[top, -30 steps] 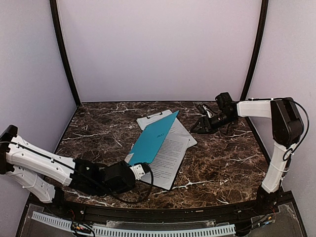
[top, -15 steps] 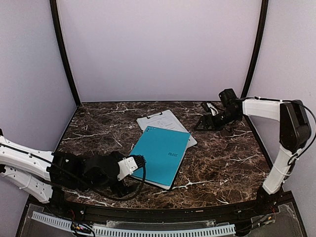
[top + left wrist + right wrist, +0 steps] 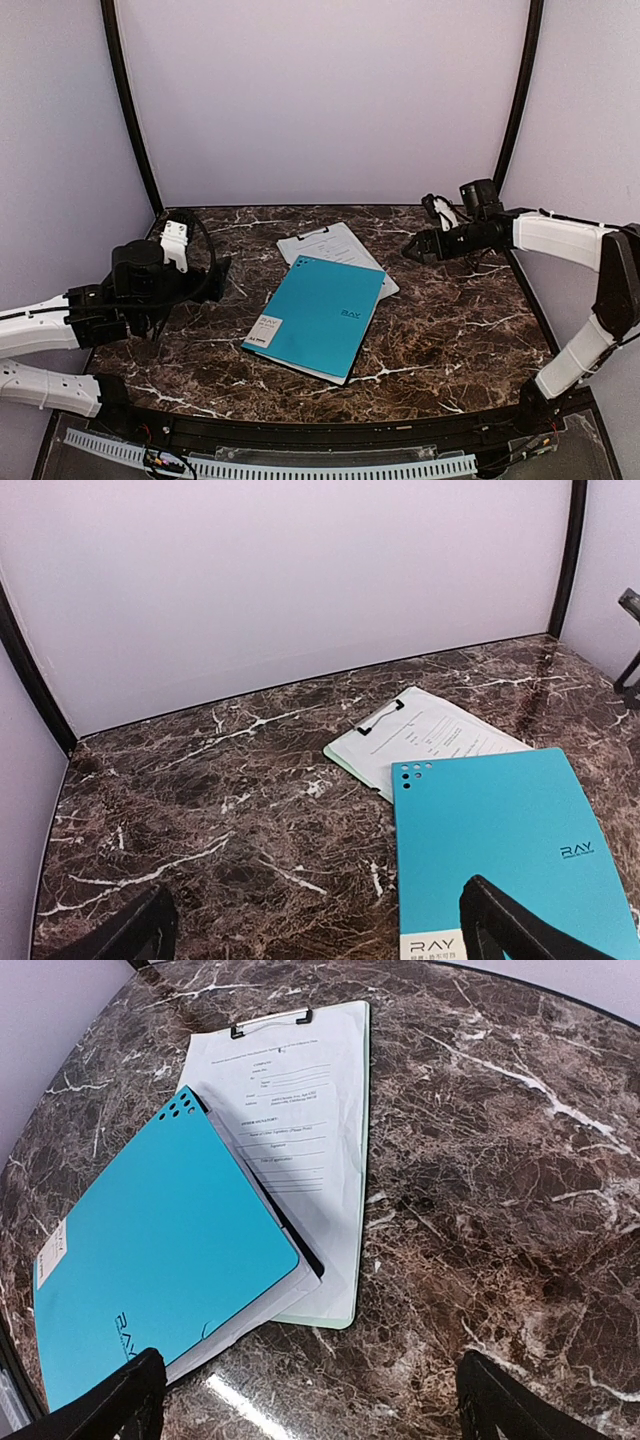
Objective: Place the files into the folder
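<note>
**Item 1 – folder** (image 3: 318, 318): teal-blue, flat, closed, lying near the middle of the dark marble table (image 3: 450, 320). A small white label (image 3: 266, 331) sits at its near-left corner, and there is a cluster of small holes at the far-left corner. Its far edge overlaps the near part of item 3.

**Item 2 – files** (image 3: 272, 1303): white sheets inside the folder under the teal cover. Only a thin white margin shows along the folder's right and far edges (the printed text is hidden). A strip of the black inside shows beside it in the right wrist view.

**Item 3 – clipboard** (image 3: 335, 245): pale green, flat on the table behind the folder. A printed form is held under the clip at its far end.

**Item 4 – left gripper** (image 3: 216, 270): raised over the left part of the table, well apart from the folder. Its claw is spread wide and holds nothing.

**Item 5 – right gripper** (image 3: 411, 248): raised at the far right of the table, pointing toward the clipboard but apart from it. Its claw is likewise spread wide and holds nothing.
</note>
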Controlling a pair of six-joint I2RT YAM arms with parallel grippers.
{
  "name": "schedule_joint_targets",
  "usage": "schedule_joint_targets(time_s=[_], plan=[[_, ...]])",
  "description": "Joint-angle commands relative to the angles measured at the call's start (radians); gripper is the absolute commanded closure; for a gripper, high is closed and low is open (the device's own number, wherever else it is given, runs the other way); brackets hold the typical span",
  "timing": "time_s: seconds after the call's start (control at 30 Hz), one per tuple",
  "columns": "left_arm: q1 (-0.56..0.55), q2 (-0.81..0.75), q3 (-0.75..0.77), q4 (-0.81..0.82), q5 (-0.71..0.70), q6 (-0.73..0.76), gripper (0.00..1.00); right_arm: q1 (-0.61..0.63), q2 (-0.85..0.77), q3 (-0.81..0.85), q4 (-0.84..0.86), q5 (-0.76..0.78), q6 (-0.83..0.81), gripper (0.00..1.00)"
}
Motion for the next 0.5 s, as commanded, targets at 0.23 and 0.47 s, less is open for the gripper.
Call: schedule_joint_targets(time_s=[0.23, 0.47], plan=[[0.149, 0.214, 0.027, 0.136, 0.089, -0.049, 0.01, 0.112, -0.263, -0.285, 0.305, 0.259, 0.017, 0.01], [0.261, 0.301, -0.042, 0.285, 0.260, -0.021, 0.01, 0.130, -0.325, -0.408, 0.459, 0.221, 0.027, 0.01]])
